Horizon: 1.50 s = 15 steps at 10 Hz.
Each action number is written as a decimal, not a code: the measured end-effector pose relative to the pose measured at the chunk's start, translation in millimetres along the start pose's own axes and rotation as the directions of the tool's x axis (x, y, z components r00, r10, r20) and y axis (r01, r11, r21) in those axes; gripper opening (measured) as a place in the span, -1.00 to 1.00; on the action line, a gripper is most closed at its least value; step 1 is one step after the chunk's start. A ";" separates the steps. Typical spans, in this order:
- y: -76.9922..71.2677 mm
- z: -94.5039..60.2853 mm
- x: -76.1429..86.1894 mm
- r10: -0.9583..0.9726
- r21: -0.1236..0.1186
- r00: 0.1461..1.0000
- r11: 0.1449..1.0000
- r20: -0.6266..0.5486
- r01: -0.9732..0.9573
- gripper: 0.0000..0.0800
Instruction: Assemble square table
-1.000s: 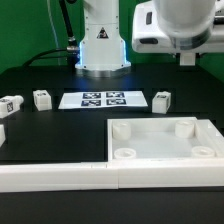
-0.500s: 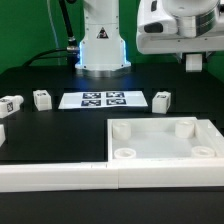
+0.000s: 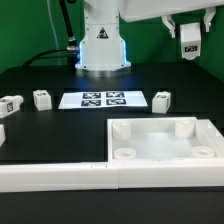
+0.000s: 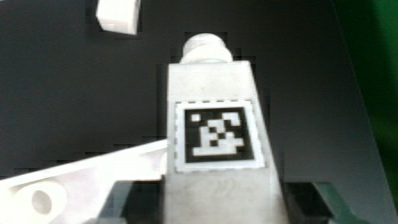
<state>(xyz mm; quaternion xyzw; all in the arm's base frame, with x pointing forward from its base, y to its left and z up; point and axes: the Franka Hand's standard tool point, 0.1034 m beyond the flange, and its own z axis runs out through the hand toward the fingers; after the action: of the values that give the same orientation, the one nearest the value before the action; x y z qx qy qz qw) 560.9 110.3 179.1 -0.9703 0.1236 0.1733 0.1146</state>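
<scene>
The square table top [image 3: 150, 146] is a white tray with a raised rim and round corner sockets, lying at the exterior view's front right. My gripper [image 3: 190, 30] is high above its far right corner, shut on a white tagged leg [image 3: 190, 45]. In the wrist view the leg [image 4: 217, 110] fills the middle between dark fingers [image 4: 143, 203], with a corner of the top [image 4: 54, 188] below. Three more legs lie on the table: two [image 3: 10, 103] [image 3: 41, 99] at the left and one [image 3: 162, 99] behind the top.
The marker board [image 3: 103, 100] lies at mid table in front of the robot base [image 3: 102, 50]. Long white wall bars [image 3: 90, 176] run along the front edge. Another white piece [image 3: 2, 132] shows at the left edge.
My gripper has risen with the leg held in it. The parts on the table have not moved.
</scene>
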 end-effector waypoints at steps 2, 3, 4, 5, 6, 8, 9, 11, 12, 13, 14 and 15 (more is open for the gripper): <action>-0.9 -0.1 4.6 -0.012 0.004 0.993 1.000 -0.116 0.012 -0.27; 7.4 2.7 19.9 -0.046 -0.025 0.983 0.999 -0.179 0.043 -0.27; 12.9 -5.9 36.5 -0.075 -0.024 0.977 0.997 -0.202 0.071 -0.27; 12.6 -21.0 64.9 -0.097 -0.015 0.952 0.995 -0.289 0.096 -0.27; 7.7 -27.9 85.3 -0.111 -0.011 0.923 0.993 -0.368 0.115 -0.27; -2.3 -36.0 99.0 -0.116 -0.007 0.841 0.991 -0.529 0.132 -0.27; -2.1 -33.4 98.8 -0.116 -0.010 0.809 0.991 -0.576 0.136 -0.27; -9.1 -33.4 102.1 -0.102 -0.004 0.717 0.991 -0.689 0.137 -0.27; -19.3 -14.2 91.6 -0.121 -0.019 0.674 0.988 -0.729 0.156 -0.27; -16.2 -7.9 94.6 -0.153 -0.052 0.660 0.984 -0.736 0.170 -0.27; -14.1 -13.9 104.3 -0.150 -0.056 0.599 0.983 -0.786 0.173 -0.27; -19.9 -11.0 107.3 -0.162 -0.067 0.557 0.980 -0.814 0.187 -0.27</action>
<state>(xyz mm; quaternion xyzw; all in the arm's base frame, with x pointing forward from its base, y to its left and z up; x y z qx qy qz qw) 667.4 104.7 153.6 -0.9465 0.0682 -0.3065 0.0749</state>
